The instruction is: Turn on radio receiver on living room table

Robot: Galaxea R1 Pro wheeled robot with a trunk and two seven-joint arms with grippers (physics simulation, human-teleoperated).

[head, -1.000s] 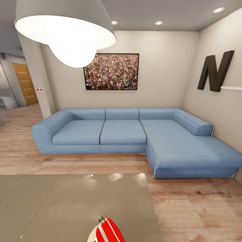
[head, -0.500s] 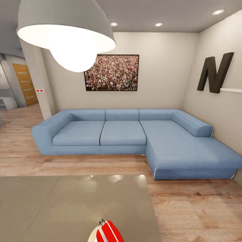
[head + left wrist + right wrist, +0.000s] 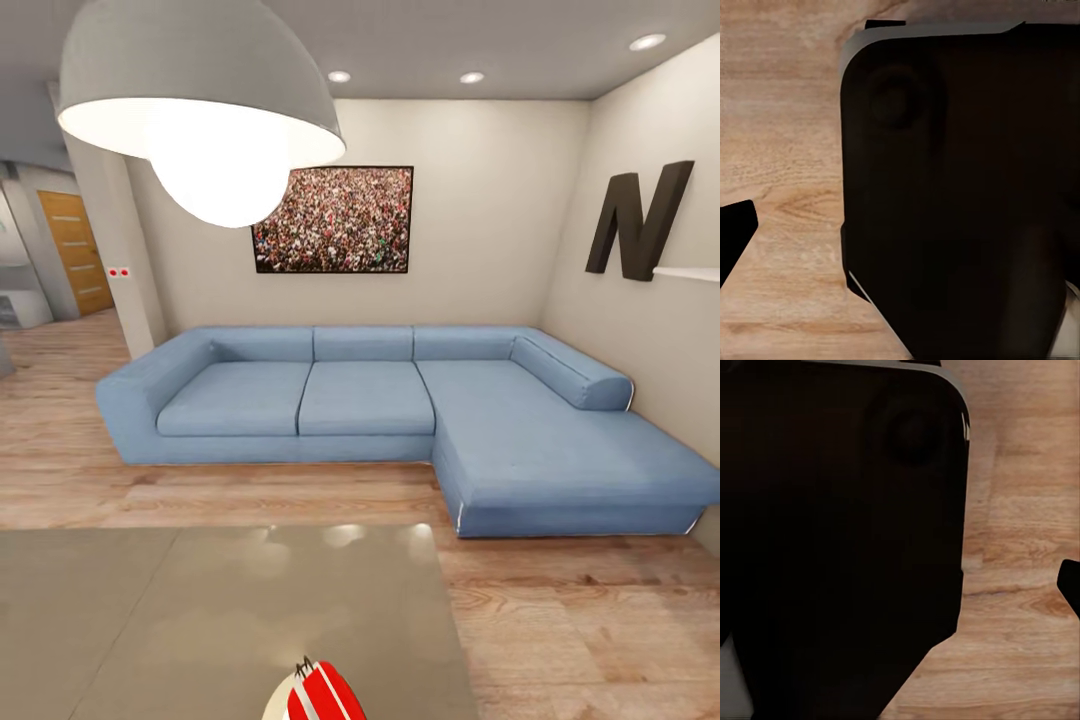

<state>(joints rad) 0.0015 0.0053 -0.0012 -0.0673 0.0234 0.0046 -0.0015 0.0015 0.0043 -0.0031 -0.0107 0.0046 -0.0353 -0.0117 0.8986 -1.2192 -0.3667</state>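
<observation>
The red radio receiver (image 3: 318,692) with white stripes lies on the grey desk (image 3: 200,610) at the very bottom edge of the head view, near the desk's right side, cut off by the frame so that just its far end is visible. A small dark tip juts from its top. The desk's glossy top carries pale reflections of the lamp near its far edge.

Beyond the desk a strip of light wood plank floor (image 3: 580,630) runs to a blue L-shaped sofa (image 3: 400,410), whose long arm comes forward along the right wall. A framed crowd photo (image 3: 333,220) hangs on the beige wall above the sofa. A big white dome pendant lamp (image 3: 200,100) hangs in the upper left, lit. A dark letter N (image 3: 640,218) is mounted on the right wall above a white shelf (image 3: 690,272). A wooden door (image 3: 75,250) stands far left, past a pillar.

Both wrist views show a dark body part of the robot over plank floor; whether either arm's fingers are spread or closed, I cannot tell.
</observation>
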